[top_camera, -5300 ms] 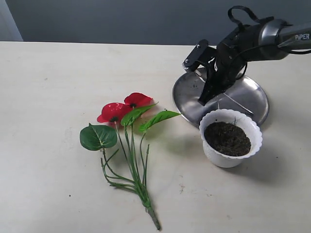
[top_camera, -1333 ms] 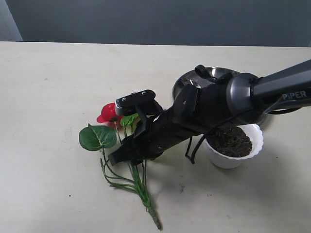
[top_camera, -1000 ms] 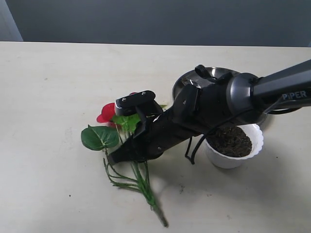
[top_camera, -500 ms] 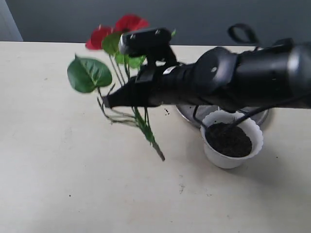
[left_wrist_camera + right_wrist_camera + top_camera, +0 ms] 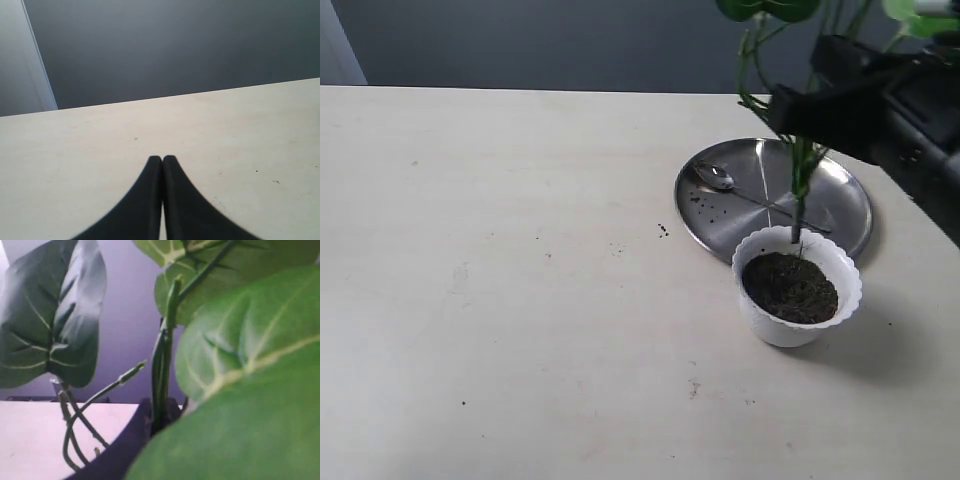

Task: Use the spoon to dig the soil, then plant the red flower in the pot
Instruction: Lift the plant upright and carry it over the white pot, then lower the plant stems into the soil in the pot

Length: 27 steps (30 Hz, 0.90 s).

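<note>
The white scalloped pot [image 5: 798,318] stands at the right, filled with dark soil [image 5: 790,286]. Above it, my right gripper [image 5: 798,118] is shut on the green stems [image 5: 799,190] of the red flower, which hang upright. The stem's end hangs above the soil by the pot's far rim. Only green leaves [image 5: 768,8] show; the red blooms are out of view. In the right wrist view the stems [image 5: 163,365] rise from between the dark fingers [image 5: 145,420], with big leaves [image 5: 55,315] around. The spoon [image 5: 720,178] lies on the steel plate [image 5: 840,195]. My left gripper [image 5: 162,159] is shut and holds nothing.
A few soil crumbs [image 5: 663,231] lie on the pale table [image 5: 500,280] beside the plate's left rim. The plate sits right behind the pot. In the left wrist view a dark wall [image 5: 175,45] rises beyond the table's far edge.
My right gripper has carried the flower up and to the right, from above the table's middle to over the pot. The stem now hangs upright.
</note>
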Each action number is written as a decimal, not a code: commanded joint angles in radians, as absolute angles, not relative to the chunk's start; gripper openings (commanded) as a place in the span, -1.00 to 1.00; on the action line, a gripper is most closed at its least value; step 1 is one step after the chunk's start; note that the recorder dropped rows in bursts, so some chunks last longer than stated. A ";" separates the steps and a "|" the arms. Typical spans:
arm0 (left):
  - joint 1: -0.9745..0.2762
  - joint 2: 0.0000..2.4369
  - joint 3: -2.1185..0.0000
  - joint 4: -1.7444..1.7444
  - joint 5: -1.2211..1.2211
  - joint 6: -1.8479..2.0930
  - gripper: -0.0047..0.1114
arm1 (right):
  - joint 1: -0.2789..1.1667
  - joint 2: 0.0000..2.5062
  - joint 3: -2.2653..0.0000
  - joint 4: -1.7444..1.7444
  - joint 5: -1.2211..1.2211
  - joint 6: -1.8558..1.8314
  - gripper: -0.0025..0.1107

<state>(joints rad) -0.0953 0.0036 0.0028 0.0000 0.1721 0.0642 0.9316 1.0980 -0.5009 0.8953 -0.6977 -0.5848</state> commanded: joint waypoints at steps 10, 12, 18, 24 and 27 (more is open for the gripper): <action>-0.102 0.000 0.000 0.000 0.163 0.064 -0.91 | 0.932 0.960 -0.272 0.782 -0.917 -0.438 -0.97; -0.102 0.000 0.000 0.000 0.163 0.064 -0.91 | 0.932 0.962 -0.244 0.713 -0.956 -0.388 -0.97; -0.102 0.000 0.000 0.000 0.163 0.064 -0.91 | 0.932 1.080 -0.244 0.665 -0.996 -0.387 -0.97; -0.102 0.000 0.000 0.000 0.163 0.064 -0.91 | 0.930 1.256 -0.244 0.600 -1.184 -0.275 -0.97; -0.102 0.000 0.000 0.000 0.163 0.064 -0.91 | 0.930 1.324 -0.244 0.614 -1.221 -0.236 -0.97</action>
